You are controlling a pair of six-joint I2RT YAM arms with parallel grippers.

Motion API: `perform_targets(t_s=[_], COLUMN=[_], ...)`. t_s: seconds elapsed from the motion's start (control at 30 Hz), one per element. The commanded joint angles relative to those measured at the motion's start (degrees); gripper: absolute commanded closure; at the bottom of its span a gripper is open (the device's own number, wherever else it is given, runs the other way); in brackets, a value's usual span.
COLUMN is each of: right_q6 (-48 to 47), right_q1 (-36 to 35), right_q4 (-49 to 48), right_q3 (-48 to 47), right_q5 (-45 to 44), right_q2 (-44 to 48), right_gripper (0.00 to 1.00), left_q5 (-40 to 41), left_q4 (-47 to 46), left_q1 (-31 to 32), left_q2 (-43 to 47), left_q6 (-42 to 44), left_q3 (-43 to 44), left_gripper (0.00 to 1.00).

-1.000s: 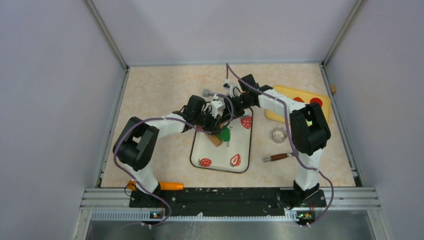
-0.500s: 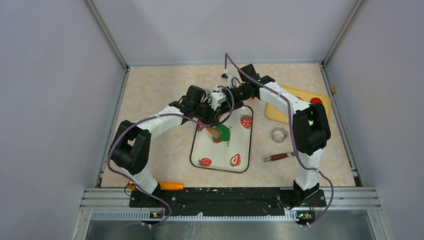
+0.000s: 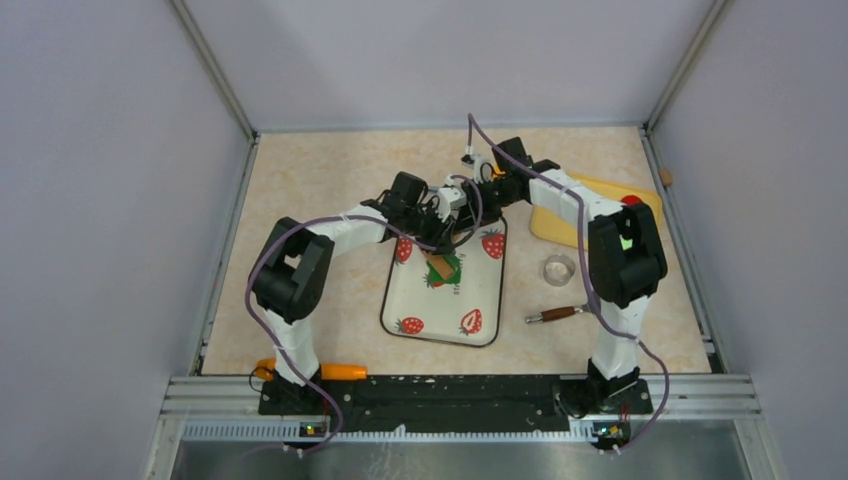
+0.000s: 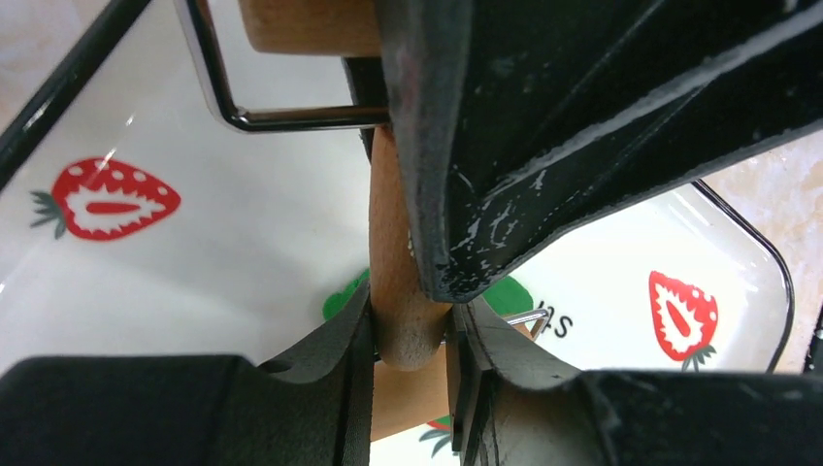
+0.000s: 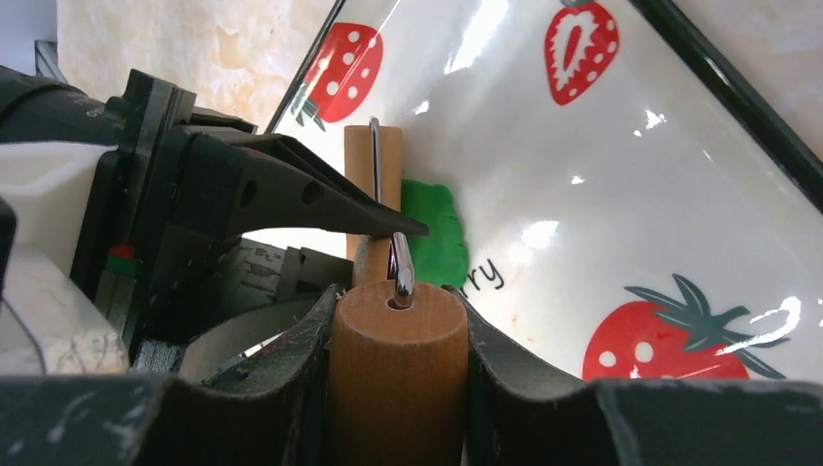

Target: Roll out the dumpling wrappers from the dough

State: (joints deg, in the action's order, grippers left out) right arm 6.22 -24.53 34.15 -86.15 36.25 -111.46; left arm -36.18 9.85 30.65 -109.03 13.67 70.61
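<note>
- Dough [image 3: 449, 268]: one dark green flattened patch, lying on the tray [image 3: 440, 325] in the middle of the counter [image 3: 320, 200].
- One wooden roller [image 3: 436, 265] has its low end over the patch. A wire frame [image 4: 281, 117] shows at its upper end.
- Two hands meet on that one tool. The left hand [image 4: 410, 328] is pinching the wooden shaft, with a finger pressed against each side of it.
- The right hand [image 5: 396, 335] is clamped on the wooden cylinder [image 5: 396, 388] at the tool's top end, where the wire runs into its end face.
- The left arm [image 3: 292, 280] and right arm [image 3: 620, 262] crowd over the far half of the tray and hide part of the patch from above.
- Four printed strawberries [image 3: 470, 320] show on the tray, one toward each corner.
- Toward the far right corner there is one yellow board [image 3: 598, 186]. One red disc [image 3: 632, 201] lies on it, partly behind the right arm.
- Between the tray and the right edge are one clear round cutter [image 3: 557, 268] and one brown-handled tool [image 3: 556, 314], lying apart.
- At the near edge, toward the left corner, is one orange object [image 3: 342, 371].
</note>
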Motion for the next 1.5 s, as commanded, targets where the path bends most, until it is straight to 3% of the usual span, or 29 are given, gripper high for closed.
perform_targets(t_s=[0.0, 0.37, 0.67, 0.83, 1.07, 1.3, 1.47], right_q6=[-8.67, -7.52, -13.12, -20.43, -23.75, -23.45, -22.92], right_q1=[-4.53, -8.67, -6.73, -3.46, -1.66, -2.8, -4.63], right_q4=[2.72, 1.51, 10.12, 13.48, 12.2, 8.11, 4.88], right_q3=[5.13, 5.83, -5.81, -6.87, -2.97, 5.42, 10.93], right_q5=[-7.58, -7.59, -2.97, -4.15, -5.89, -6.87, -7.52], right_q2=[-3.08, -5.58, -0.36, 1.21, -0.12, -0.89, -0.37], right_gripper=[1.0, 1.0, 1.0, 1.0, 1.0, 1.0, 1.0], left_q5=[2.41, 1.39, 1.58, -0.42, 0.21, 0.66, 1.16], left_q4=[-1.91, -0.5, 0.21, 0.0, -2.31, 2.0, 2.03], left_q1=[-0.8, -2.12, -1.38, 1.4, 2.31, 2.27, 2.23], left_q2=[0.38, 6.02, 16.43, 11.1, 1.33, -1.1, 2.09], left_q6=[-5.61, -8.38, -7.65, -7.98, -11.86, -9.24, -8.06], left_q3=[-4.22, -14.63, -8.06, -0.64, 4.42, -0.14, -7.28], left_gripper=[1.0, 1.0, 1.0, 1.0, 1.0, 1.0, 1.0])
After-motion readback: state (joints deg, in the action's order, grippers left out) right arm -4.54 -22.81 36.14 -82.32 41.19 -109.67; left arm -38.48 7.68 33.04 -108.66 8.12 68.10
